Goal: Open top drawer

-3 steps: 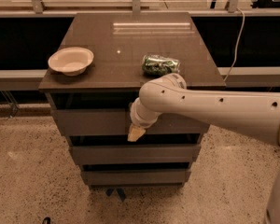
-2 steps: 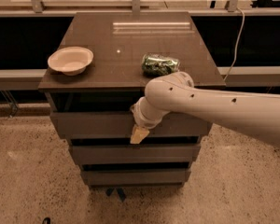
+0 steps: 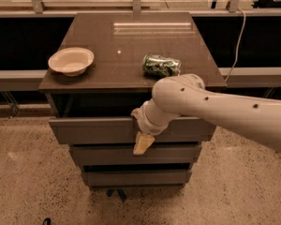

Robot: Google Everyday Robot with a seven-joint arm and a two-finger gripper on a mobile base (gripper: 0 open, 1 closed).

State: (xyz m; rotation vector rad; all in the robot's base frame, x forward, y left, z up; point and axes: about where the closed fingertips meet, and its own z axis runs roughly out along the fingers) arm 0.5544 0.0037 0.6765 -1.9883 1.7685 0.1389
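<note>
- The top drawer [image 3: 93,130] sits just under the desk [image 3: 131,41] top. Its plain front looks pulled out a little, with a dark gap above it.
- The pincer [image 3: 141,136] is pressed against the middle of that front, its tan tip hanging down over the lower edge. It is wide open.
- The front has no handle, so the hold could slip off during a pull and leave the drawer barely open.
- The tan tip reaches towards the middle drawer [image 3: 178,153] and might snag it.
- A can [image 3: 161,65] lies on its side near the desk's near edge, so a jolt could roll it off. The bowl [image 3: 70,61] on the left looks safer.
</note>
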